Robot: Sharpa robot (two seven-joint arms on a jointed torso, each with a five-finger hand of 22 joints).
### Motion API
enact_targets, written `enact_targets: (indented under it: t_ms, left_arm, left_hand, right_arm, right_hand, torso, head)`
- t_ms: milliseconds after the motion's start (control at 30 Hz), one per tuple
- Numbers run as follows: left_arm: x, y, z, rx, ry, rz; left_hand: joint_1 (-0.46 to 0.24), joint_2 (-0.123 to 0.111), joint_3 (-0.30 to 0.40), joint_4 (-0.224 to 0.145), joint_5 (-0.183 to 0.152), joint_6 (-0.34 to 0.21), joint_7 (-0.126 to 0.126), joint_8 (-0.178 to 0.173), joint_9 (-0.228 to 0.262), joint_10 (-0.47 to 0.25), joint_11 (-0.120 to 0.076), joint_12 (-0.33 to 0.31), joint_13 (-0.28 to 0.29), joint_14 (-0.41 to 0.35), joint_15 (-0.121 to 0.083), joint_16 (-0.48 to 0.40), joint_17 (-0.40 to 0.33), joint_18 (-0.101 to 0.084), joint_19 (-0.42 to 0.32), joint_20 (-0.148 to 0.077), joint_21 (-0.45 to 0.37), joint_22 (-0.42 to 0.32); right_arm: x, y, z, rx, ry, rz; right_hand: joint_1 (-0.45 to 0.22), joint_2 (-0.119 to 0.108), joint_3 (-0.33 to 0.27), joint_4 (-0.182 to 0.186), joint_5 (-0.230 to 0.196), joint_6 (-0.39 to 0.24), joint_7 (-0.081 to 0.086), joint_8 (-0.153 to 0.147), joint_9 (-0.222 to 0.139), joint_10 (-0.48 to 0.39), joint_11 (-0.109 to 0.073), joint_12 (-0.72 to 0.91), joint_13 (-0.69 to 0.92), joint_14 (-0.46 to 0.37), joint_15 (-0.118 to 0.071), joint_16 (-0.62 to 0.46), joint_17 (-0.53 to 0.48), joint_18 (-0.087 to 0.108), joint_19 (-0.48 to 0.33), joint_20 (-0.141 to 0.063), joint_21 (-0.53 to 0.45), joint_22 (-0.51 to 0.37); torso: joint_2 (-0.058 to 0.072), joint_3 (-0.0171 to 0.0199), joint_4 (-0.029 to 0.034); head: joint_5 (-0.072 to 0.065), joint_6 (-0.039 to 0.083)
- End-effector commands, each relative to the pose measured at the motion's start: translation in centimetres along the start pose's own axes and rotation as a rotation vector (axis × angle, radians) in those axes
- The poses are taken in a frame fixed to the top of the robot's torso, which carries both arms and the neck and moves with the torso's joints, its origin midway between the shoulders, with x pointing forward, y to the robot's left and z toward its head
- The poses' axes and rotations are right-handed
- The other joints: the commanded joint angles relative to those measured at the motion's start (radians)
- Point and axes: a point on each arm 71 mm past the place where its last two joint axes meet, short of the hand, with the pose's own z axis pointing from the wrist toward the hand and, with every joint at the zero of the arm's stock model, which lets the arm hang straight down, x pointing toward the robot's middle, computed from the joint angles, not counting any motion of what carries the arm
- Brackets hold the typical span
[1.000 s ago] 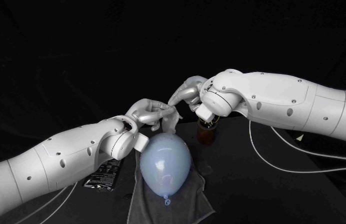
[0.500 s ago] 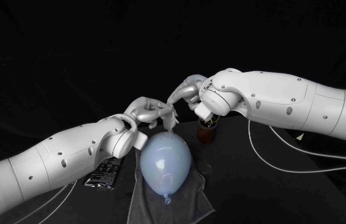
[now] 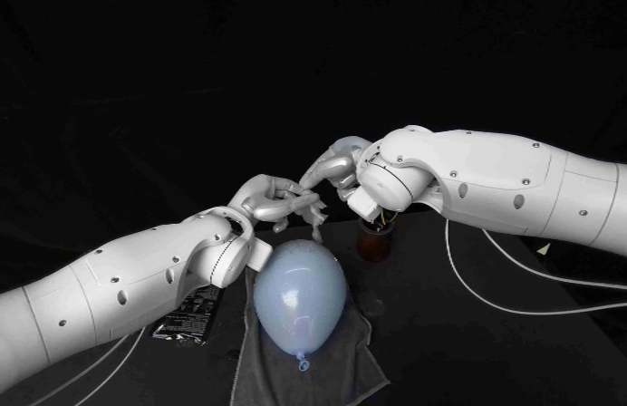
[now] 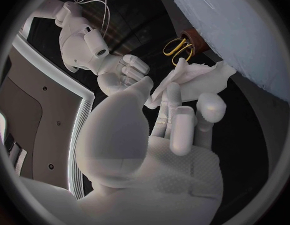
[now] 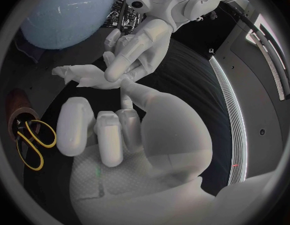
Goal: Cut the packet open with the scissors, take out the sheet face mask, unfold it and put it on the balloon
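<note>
- Nearest, the balloon (image 3: pixel 301 293) lies lengthwise on a grey cloth (image 3: pixel 327 370) spread on the counter (image 3: pixel 496 352), its knot at the near end. It has not moved in the last second.
- The packet (image 3: pixel 189 315) lies flat just beside the balloon, on the left arm's side. It has not moved either, and with the mask out of it, it looks finished with.
- Just above the balloon's far end, the left hand (image 3: pixel 274 202) pinches the sheet face mask (image 4: pixel 194 82) between thumb and fingers (image 4: pixel 172 105). The mask is still a small crumpled wad.
- A second ago the mask's lower edge drooped down to the balloon's far tip. The mask now hangs clear above the balloon.
- Just beyond the mask, the right hand (image 3: pixel 337 166) has edged closer to the left hand. Most of its fingers (image 5: pixel 107 135) are curled in and one reaches out to the mask. I cannot tell whether it has a hold.
- Past the balloon's far end on the right arm's side, the scissors (image 4: pixel 177 50) stand in a brown cup (image 3: pixel 376 246), unmoved.
- By my reading the cutting and taking out are done and unfolding is the step in hand. The mask needs a second grip to be pulled open before it can go on the balloon.
</note>
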Motion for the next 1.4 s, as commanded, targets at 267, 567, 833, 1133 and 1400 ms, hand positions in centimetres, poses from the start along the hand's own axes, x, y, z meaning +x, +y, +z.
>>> enact_targets:
  t_ms: [267, 567, 833, 1133, 1400]
  left_arm:
    - [0.1, -0.7, -0.1, 0.059, -0.013, -0.026]
    - [0.0, -0.7, -0.3, 0.071, -0.004, -0.049]
    - [-0.1, -0.7, -0.3, 0.067, 0.006, -0.054]
    - [-0.2, -0.5, -0.3, 0.055, -0.002, -0.068]
    - [-0.5, -0.3, -0.3, 0.031, -0.020, -0.089]
  left_hand:
    - [0.047, 0.081, 0.025, 0.017, -0.002, 0.035, -0.021, 0.041, 0.011, -0.002, -0.015, 0.012, 0.000, 0.010, -0.011, 0.010, 0.013, -0.015, 0.015, -0.005, 0.009, 0.013]
    - [0.085, 0.133, 0.064, 0.015, -0.002, 0.043, -0.035, 0.068, 0.022, -0.008, -0.026, 0.004, -0.007, 0.008, -0.022, 0.009, 0.011, -0.015, 0.011, -0.015, 0.007, 0.010]
    - [0.094, 0.144, 0.077, 0.015, -0.002, 0.037, -0.036, 0.077, 0.026, -0.013, -0.027, -0.002, -0.011, 0.005, -0.023, 0.008, 0.006, -0.014, 0.007, -0.017, 0.004, 0.006]
    - [0.133, 0.175, 0.133, -0.011, -0.002, 0.025, -0.038, 0.107, 0.040, -0.009, -0.030, -0.014, -0.021, 0.005, -0.026, 0.008, 0.007, -0.014, 0.006, -0.020, 0.005, 0.009]
    - [0.121, 0.166, 0.185, -0.020, -0.002, 0.010, -0.037, 0.146, 0.058, -0.003, -0.029, -0.024, -0.031, 0.004, -0.025, 0.007, 0.006, -0.015, 0.005, -0.021, 0.006, 0.012]
  right_arm:
    - [-0.3, -0.1, 0.1, -0.011, -0.021, -0.001]
    - [-0.8, -0.2, 0.2, -0.012, -0.042, -0.004]
    - [-1.0, -0.3, 0.2, -0.015, -0.048, -0.004]
    - [-1.1, -0.4, 0.2, -0.016, -0.049, -0.004]
    - [-1.3, -0.6, 0.1, -0.017, -0.059, -0.001]
  right_hand:
    - [-0.003, 0.010, 0.005, -0.001, 0.003, 0.006, 0.002, 0.017, 0.034, 0.049, 0.000, 0.000, 0.183, 0.106, -0.005, 0.004, 0.263, -0.004, 0.008, 0.001, 0.006, 0.176]
    - [-0.004, 0.010, 0.007, -0.001, 0.003, 0.006, 0.002, 0.018, 0.034, 0.049, 0.000, -0.001, 0.182, 0.106, -0.005, 0.004, 0.263, -0.004, 0.008, 0.001, 0.005, 0.176]
    - [-0.005, 0.010, 0.008, -0.001, 0.003, 0.005, 0.002, 0.018, 0.034, 0.049, 0.000, -0.001, 0.181, 0.106, -0.005, 0.004, 0.263, -0.004, 0.008, 0.001, 0.006, 0.176]
    - [-0.005, 0.010, 0.008, -0.001, 0.003, 0.005, 0.002, 0.018, 0.034, 0.049, 0.000, -0.001, 0.181, 0.106, -0.005, 0.004, 0.263, -0.004, 0.008, 0.001, 0.006, 0.176]
    - [-0.007, 0.010, 0.011, -0.002, 0.003, 0.005, 0.002, 0.019, 0.034, 0.048, 0.000, -0.002, 0.181, 0.106, -0.005, 0.004, 0.263, -0.004, 0.008, 0.001, 0.005, 0.176]
  torso:
    - [0.000, 0.0001, 0.0001]
    - [0.000, -0.0002, 0.0003]
    - [0.000, -0.0005, 0.0008]
    - [0.000, -0.0001, -0.0001]
    - [0.000, 0.0003, 0.0002]
  head:
    - [-0.002, 0.000]
    - [-0.003, -0.001]
    - [-0.003, -0.003]
    - [-0.001, -0.004]
    - [0.000, -0.004]
